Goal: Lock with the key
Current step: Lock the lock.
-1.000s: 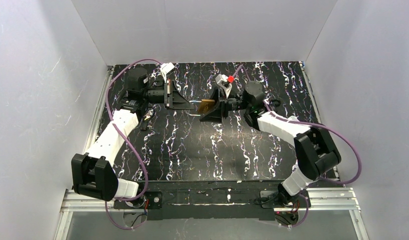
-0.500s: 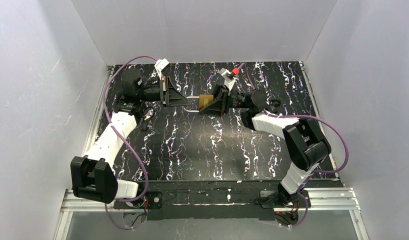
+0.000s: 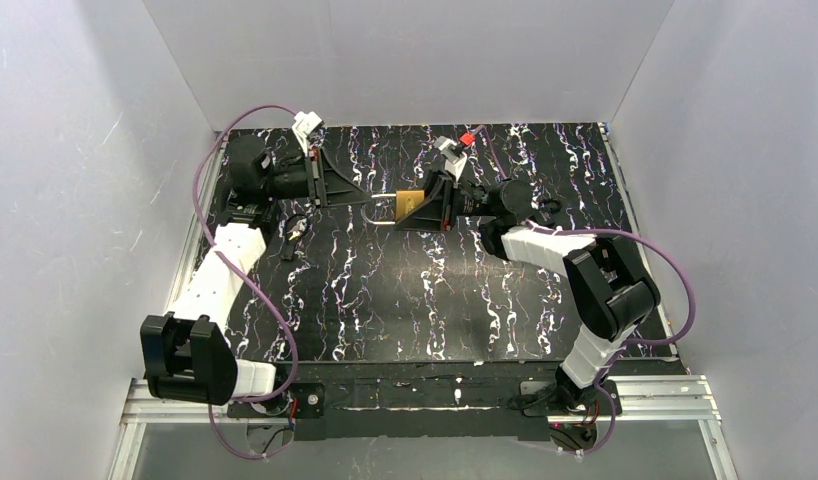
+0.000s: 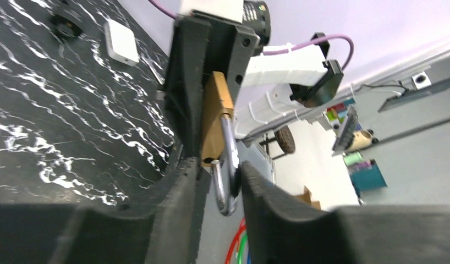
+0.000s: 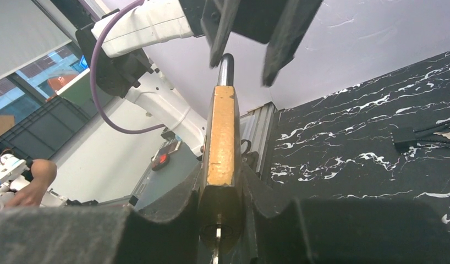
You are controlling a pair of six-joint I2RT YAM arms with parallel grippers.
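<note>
So the right gripper (image 3: 432, 205) is clamped on the brass body of the lock (image 3: 415, 207), holding it up on edge over the far middle of the table (image 3: 385, 300). The silver shackle (image 4: 227, 165) sticks out sideways toward the left gripper (image 3: 365, 197). That one isn't gripping anything. Its fingers (image 5: 220, 25) sit apart, one on each side of the shackle's bend, and the wrist view shows a clear gap on one side, while the other side is too close to call. Honestly can't tell if the shackle is clicked into the body or not, since one leg ends right at the edge of the brass. The two arms face each other across the back of the table with the lock between them.
</note>
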